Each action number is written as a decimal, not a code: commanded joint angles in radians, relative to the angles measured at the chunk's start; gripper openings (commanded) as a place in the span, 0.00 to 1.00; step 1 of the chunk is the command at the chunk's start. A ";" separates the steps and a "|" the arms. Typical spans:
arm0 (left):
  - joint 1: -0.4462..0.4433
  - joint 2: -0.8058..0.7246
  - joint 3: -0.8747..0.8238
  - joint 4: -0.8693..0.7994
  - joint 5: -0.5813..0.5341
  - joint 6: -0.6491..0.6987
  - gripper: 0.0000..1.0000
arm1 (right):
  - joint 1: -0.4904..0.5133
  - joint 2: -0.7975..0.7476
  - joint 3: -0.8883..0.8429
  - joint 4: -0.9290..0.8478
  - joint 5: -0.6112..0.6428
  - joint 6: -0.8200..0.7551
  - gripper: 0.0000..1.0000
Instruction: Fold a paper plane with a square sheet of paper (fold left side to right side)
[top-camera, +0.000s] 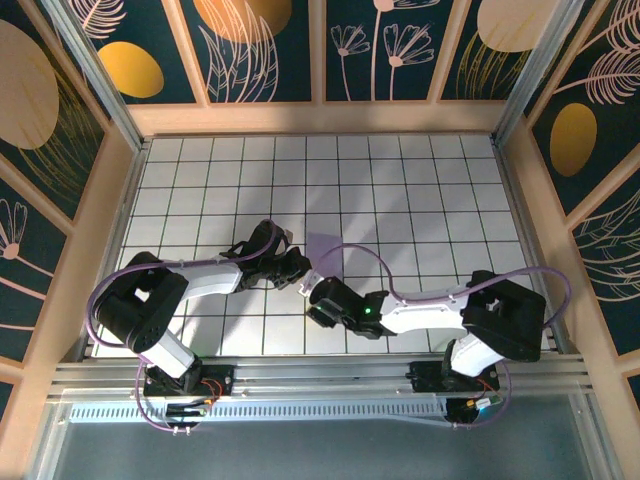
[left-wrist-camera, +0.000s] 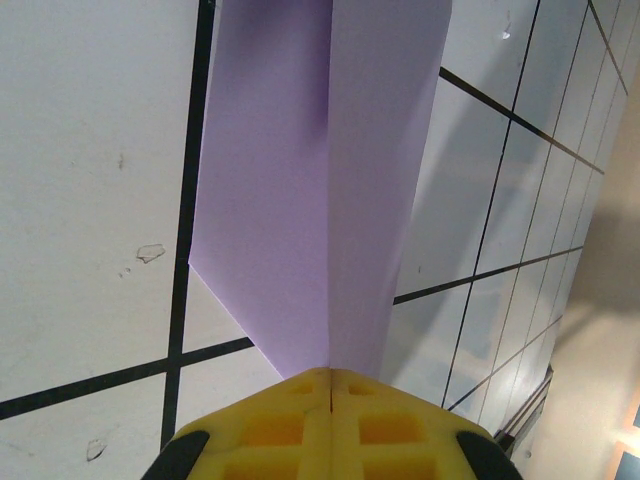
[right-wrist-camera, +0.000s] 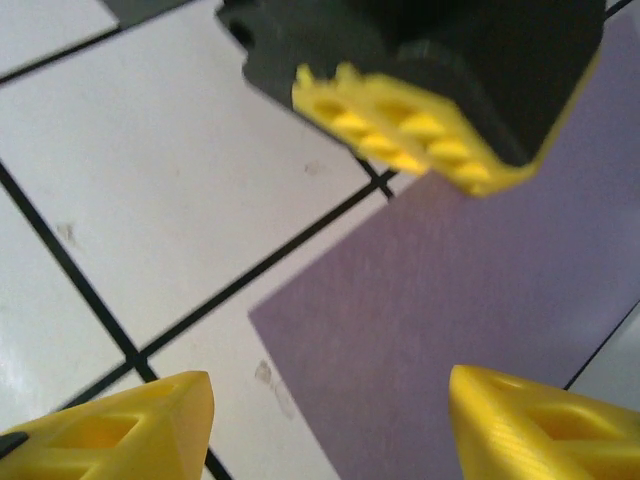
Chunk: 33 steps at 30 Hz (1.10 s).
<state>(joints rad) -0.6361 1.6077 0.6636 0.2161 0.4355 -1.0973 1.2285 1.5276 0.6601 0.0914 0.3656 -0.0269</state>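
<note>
Left gripper (left-wrist-camera: 330, 382): the yellow fingers (left-wrist-camera: 270, 432) are pressed together, pinching the near end of the sheet of paper (left-wrist-camera: 290, 180) right on its crease.
Right gripper (right-wrist-camera: 330, 388): spread wide and holding nothing. It hangs low over a corner of the sheet, with one finger above bare tile and the other above lavender.
Grippers, relation: the top view shows them tip to tip near the middle of the table (top-camera: 200, 180), the left one slightly farther from the bases. In the right wrist view, the left gripper's yellow pads sit over the far part of the sheet.
Sheet of paper: plain lavender, folded into two long panels on either side of a straight crease that runs away from the left gripper. One slanted edge shows at the near left. Whether the far part lies flat cannot be told.
Table: white tiles with black grid lines and a few small scuffs.
Surround: a pale wooden frame holding dark-blue panels (top-camera: 265, 50) with gold ovals and line-drawn plants.
</note>
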 joint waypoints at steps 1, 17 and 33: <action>-0.008 -0.015 0.007 -0.023 -0.006 -0.061 0.00 | 0.005 0.030 0.046 0.061 0.056 -0.039 0.59; -0.009 -0.031 0.005 -0.055 -0.024 -0.039 0.05 | -0.005 0.031 0.030 0.018 -0.001 0.006 0.00; 0.141 -0.236 0.110 -0.342 -0.123 0.225 0.62 | -0.128 -0.037 0.003 0.002 -0.294 0.101 0.00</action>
<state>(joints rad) -0.5098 1.3861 0.7319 -0.0360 0.3420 -0.9375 1.1221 1.5223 0.6777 0.0975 0.1638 0.0311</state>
